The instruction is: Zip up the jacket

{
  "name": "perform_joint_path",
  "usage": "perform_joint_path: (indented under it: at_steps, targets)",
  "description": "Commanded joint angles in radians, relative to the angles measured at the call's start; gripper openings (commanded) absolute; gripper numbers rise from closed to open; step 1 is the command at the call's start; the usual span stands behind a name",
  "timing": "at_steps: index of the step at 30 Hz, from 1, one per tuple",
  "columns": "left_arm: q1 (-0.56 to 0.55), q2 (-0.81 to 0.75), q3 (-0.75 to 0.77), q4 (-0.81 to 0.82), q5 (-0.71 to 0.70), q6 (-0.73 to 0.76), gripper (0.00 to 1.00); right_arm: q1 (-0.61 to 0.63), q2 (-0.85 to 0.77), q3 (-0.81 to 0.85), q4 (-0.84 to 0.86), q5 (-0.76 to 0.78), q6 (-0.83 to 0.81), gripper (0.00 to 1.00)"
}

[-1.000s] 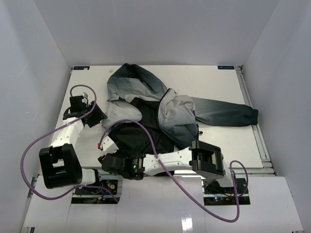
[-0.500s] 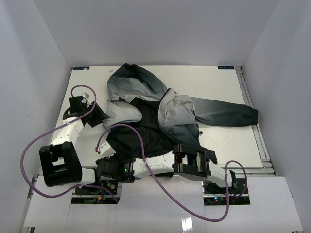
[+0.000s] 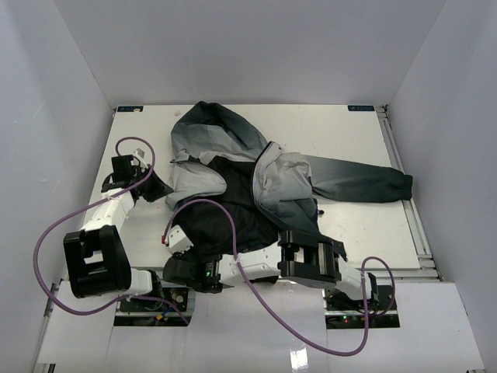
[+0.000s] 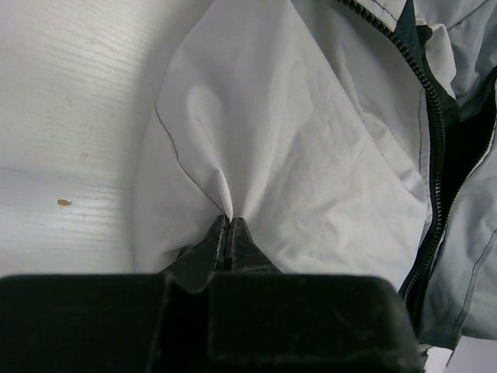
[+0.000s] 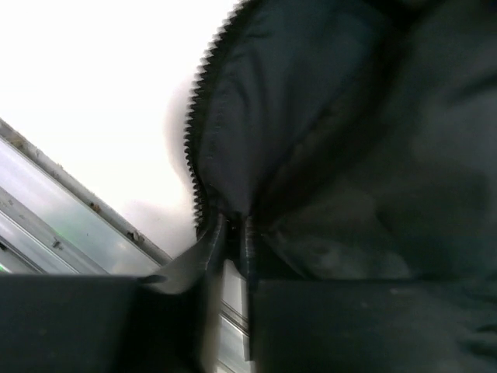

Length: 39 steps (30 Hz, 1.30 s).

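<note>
Top external view gives us a white, matt table point(image 3: 349, 128) boxed in by plain pale walls point(image 3: 256, 47) at the left, right and far sides. On it lies the large hooded fabric jacket point(image 3: 264, 175), spread open across the middle. Its hood point(image 3: 213, 124) points toward the far edge. One long sleeve point(image 3: 357, 180) stretches to the right, fading from light grey to dark charcoal. The black lining point(image 3: 225, 210) faces up toward the near edge. Purple cables point(image 3: 46, 233) loop from both arms.

We see the left gripper point(image 3: 159, 188) at the jacket's left side. In the left wrist view its black fingers point(image 4: 203, 252) are pressed together on a pinched peak of smooth, light grey cloth, which wrinkles away from the tips. The dark toothed zipper point(image 4: 435, 148) runs down the right of that view. The bare table there shows a fine wood-like grain and a small brown speck point(image 4: 64, 203).

The right gripper point(image 3: 171, 233) sits at the jacket's near left corner, by the near table edge. In the right wrist view it is closed to a narrow slit on the black edge of the jacket, just where the zipper's teeth come down. The cloth there is dark and softly folded, though that picture is blurred. Beside it a metal rail point(image 5: 70, 202) borders the bright table.
</note>
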Motion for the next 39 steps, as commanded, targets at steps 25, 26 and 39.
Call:
perform_joint_path:
  at_steps: [25,26,39]
  targets:
    - [0.055,-0.094,-0.003,-0.008,-0.28,-0.043,0.0,-0.344,-0.836,-0.593,0.297,-0.519,0.032,0.08]
    - [0.059,-0.098,0.001,-0.01,-0.297,-0.052,0.0,-0.368,-0.854,-0.608,0.298,-0.526,0.045,0.08]
    - [0.064,0.012,0.206,-0.026,-0.416,-0.048,0.0,-0.59,-0.941,-0.645,0.253,-0.727,0.027,0.08]
